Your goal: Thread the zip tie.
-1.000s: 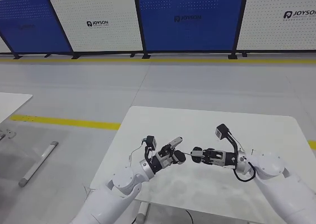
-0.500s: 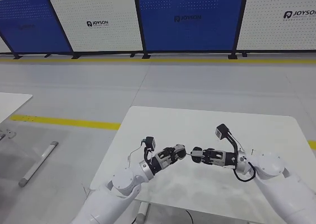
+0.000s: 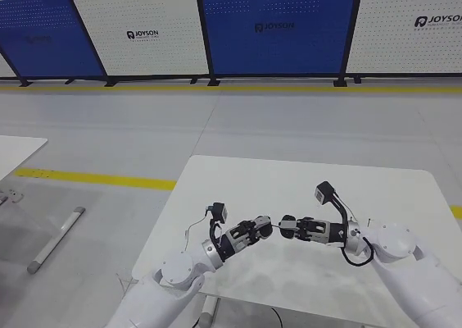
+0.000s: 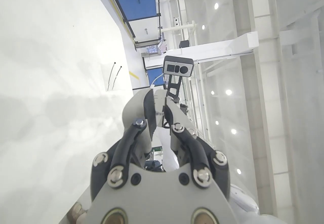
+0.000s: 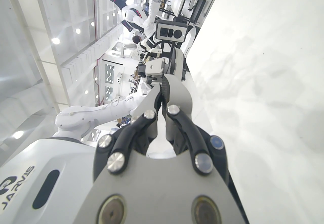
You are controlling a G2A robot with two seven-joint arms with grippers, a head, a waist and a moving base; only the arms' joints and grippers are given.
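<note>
Two robot arms meet tip to tip above the front middle of a white table [image 3: 313,176]. My right gripper [image 3: 285,226] is closed, its fingers pressed flat together on one end of a thin dark zip tie [image 3: 274,223]. The zip tie spans the short gap between my two grippers, off the tabletop. My left gripper [image 3: 262,227] faces the right one, fingers drawn nearly together on the other end. Two loose ties [image 4: 114,75] lie side by side on the table, apart from both grippers.
</note>
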